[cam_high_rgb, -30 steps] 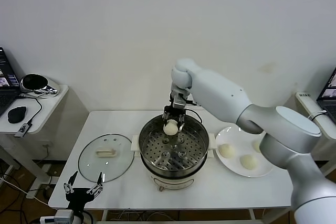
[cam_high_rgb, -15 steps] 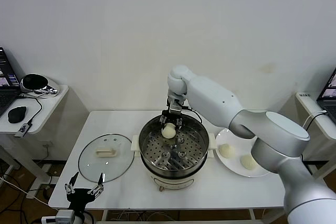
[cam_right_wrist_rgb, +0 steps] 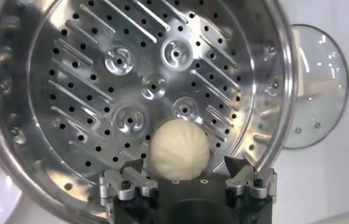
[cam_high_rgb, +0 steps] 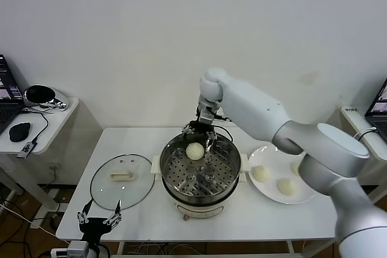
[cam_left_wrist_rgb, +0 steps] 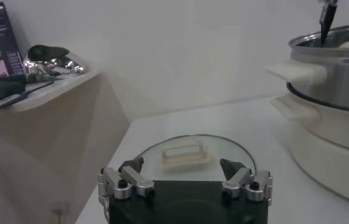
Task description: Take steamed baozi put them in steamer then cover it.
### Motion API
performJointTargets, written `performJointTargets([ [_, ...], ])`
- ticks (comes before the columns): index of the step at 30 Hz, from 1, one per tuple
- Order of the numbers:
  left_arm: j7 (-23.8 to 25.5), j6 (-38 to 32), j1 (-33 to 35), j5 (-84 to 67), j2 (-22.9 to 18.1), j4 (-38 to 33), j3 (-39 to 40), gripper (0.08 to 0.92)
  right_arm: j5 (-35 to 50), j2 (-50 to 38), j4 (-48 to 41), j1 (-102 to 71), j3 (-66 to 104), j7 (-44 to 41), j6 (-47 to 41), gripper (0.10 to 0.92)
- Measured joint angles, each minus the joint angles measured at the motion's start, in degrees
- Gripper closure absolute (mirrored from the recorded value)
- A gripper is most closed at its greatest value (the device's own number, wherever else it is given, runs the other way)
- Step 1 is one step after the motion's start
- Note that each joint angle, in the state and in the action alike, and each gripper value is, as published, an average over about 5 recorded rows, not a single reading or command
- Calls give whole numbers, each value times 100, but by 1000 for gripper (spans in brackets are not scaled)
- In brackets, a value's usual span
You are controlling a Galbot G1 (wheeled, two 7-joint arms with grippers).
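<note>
One steamed baozi (cam_high_rgb: 194, 150) lies on the perforated tray of the steamer (cam_high_rgb: 227, 176), near its far wall. My right gripper (cam_high_rgb: 199, 135) hangs just above it, open. In the right wrist view the baozi (cam_right_wrist_rgb: 179, 149) rests between the spread fingertips (cam_right_wrist_rgb: 134, 167) with a gap on each side. Three more baozi (cam_high_rgb: 261, 173) sit on the white plate (cam_high_rgb: 305, 199) to the steamer's right. The glass cover (cam_high_rgb: 121, 179) lies flat on the table to the left. My left gripper (cam_high_rgb: 97, 216) waits open above the table's front edge, facing the cover (cam_left_wrist_rgb: 186, 152).
A side table (cam_high_rgb: 57, 113) with a mouse and a headset stands at the far left, a laptop at each side edge. The steamer's wall and handle (cam_left_wrist_rgb: 299, 70) rise close to the cover. The white table (cam_high_rgb: 266, 216) ends just in front of the steamer.
My right gripper has opened and let the baozi go; the bun now rests on the steamer tray. The left arm has hardly moved.
</note>
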Motion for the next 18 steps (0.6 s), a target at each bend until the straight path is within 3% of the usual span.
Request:
performJointTargets([
  [9,41,63,-28,-43,36,-50,43,177,558,-1483,1321,465,-200,60,-2054,203],
  [18,62,92,3,-44,41,-125,121,177,902,-2810,1943,381,-282,161,-4025,203],
])
